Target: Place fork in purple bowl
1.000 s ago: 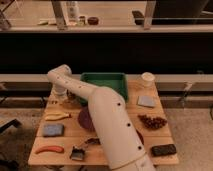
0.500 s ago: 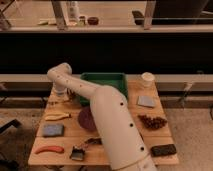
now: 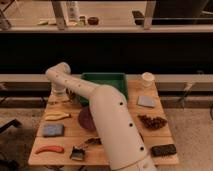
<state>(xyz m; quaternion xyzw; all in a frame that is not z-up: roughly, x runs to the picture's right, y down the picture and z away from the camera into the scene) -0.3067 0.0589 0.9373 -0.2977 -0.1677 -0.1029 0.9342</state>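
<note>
Camera view: a wooden table (image 3: pixel 165 134) with a white arm (image 3: pixel 107 117) rising from the near edge and reaching to the far-left corner. Gripper (image 3: pixel 58 96) hangs low over that corner, at or just above the tabletop; whether it is wide, narrow or holding anything cannot be told. A pale sliver on the table right under it looks like the fork (image 3: pixel 54 100), though that is not certain.

Purple bowl (image 3: pixel 85 119) sits mid-table, nearer than the gripper and to its right, its right side hidden by the arm. Left of the bowl lie yellow pliers (image 3: pixel 56 116), nearer a blue-grey pad (image 3: pixel 52 130), then a flat orange-red thing (image 3: pixel 49 149) at the near-left edge, with a brush (image 3: pixel 80 149) beside it.

A green tray (image 3: pixel 106 79) stands at the far middle. On the right, from far to near: white cup (image 3: pixel 147 80), grey pad (image 3: pixel 147 101), brown cluster (image 3: pixel 152 121), black block (image 3: pixel 164 150). Any writing is too small to read.
</note>
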